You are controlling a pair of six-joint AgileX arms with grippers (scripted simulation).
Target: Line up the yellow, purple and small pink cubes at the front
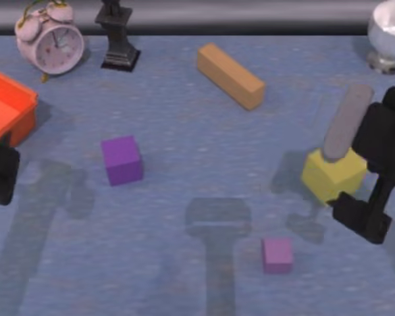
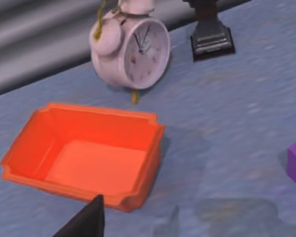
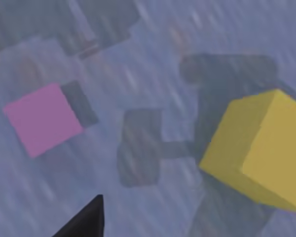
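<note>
My right claw is near but not holding the matte yellow cube, resting near the table's right edge; left claw's state I cannot tell.

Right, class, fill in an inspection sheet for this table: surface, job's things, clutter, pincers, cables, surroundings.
Surface: blue table, only shadows on it.
Job's things: yellow cube resting on the table at the right; purple cube resting left of centre; small pink cube resting near the front, apart from both.
Clutter: alarm clock, dark statuette base, tan block, orange bin, glass bowl.
Pincers: right pincer empty beside the yellow cube; left pincer parked at the left edge, beside the bin.
Cables: nothing seen.
Surroundings: grey strip behind the table.
</note>
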